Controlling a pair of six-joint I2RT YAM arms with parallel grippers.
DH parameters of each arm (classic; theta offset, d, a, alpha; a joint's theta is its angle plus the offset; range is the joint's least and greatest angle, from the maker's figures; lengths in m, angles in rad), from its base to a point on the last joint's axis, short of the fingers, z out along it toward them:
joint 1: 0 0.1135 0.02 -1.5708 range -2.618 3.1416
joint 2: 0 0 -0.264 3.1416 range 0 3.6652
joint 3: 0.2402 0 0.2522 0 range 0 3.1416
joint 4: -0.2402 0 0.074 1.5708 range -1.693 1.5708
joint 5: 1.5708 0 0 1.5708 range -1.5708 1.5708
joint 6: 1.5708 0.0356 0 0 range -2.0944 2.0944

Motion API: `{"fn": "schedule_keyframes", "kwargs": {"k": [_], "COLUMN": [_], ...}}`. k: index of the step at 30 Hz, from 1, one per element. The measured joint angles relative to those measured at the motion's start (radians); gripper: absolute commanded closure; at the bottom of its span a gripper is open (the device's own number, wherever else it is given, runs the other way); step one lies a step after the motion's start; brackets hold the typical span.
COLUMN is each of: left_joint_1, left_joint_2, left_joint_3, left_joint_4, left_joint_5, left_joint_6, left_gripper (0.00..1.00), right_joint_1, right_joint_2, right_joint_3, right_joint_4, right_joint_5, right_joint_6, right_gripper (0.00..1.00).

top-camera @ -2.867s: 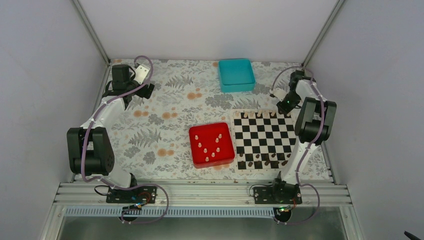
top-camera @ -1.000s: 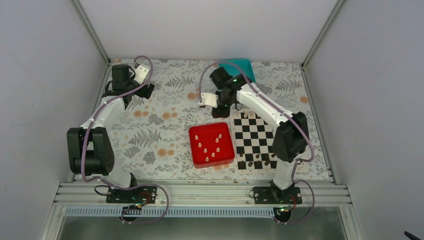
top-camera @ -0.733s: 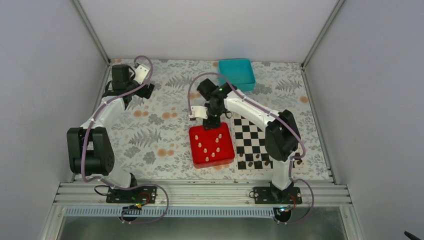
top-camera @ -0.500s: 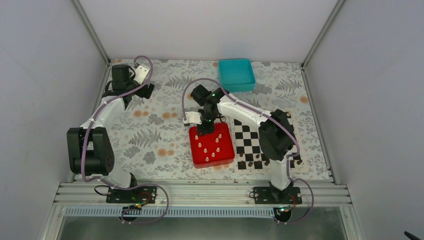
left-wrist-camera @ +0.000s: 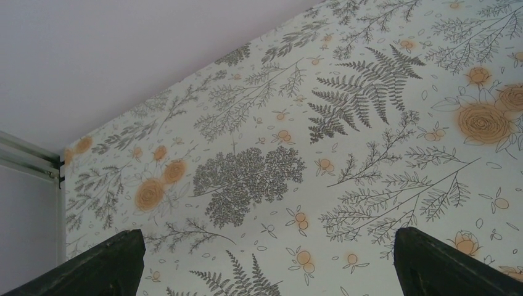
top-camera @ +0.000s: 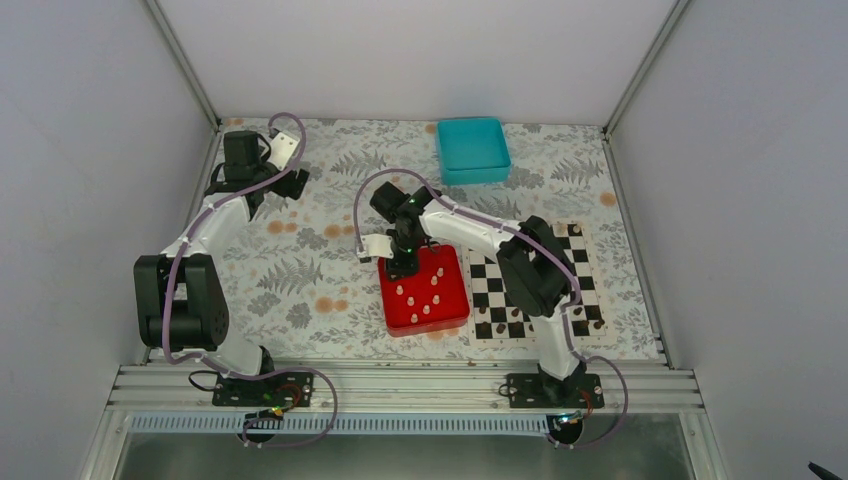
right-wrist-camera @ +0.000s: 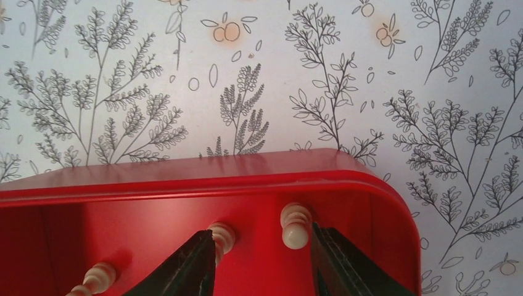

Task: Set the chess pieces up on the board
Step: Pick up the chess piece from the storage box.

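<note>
right end effector [right-wrist-camera: 262, 240] is released, jaws spread, sitting low inside the red tray [right-wrist-camera: 185, 176] at its far edge near the left corner. of the pale chess pieces [top-camera: 425, 297] in the tray, one stands between the fingers just beside the right one, and another touches the left fingertip. the board [top-camera: 485, 287] lies on the table [top-camera: 320, 250] just right of the tray, partly under the right arm, with dark pieces [top-camera: 484, 327] along its near row. left end effector [left-wrist-camera: 266, 246] hangs released, jaws wide, over bare floral table at the far left, well apart from the tray
</note>
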Motion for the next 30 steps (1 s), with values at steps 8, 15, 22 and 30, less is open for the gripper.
{"fn": "schedule_keyframes", "kwargs": {"k": [8,15,22,30], "left_joint_1": [0.000,0.000,0.000,0.000], "left_joint_2": [0.000,0.000,0.000,0.000], "left_joint_3": [-0.003,-0.003,-0.003,-0.003], "left_joint_4": [0.000,0.000,0.000,0.000], "left_joint_5": [0.000,0.001,0.001,0.001], "left_joint_6": [0.000,0.000,0.000,0.000], "left_gripper": [0.00,0.00,0.00,0.00], "right_joint_1": [0.000,0.000,0.002,0.010], "right_joint_2": [0.020,0.044,0.053,0.067], "right_joint_3": [0.000,-0.003,-0.003,-0.003], "right_joint_4": [0.025,0.037,0.048,0.056], "right_joint_5": [0.050,0.082,0.083,0.085], "right_joint_6": [0.005,0.008,0.008,0.014], "right_gripper": [0.58,0.58,0.61,0.82]}}
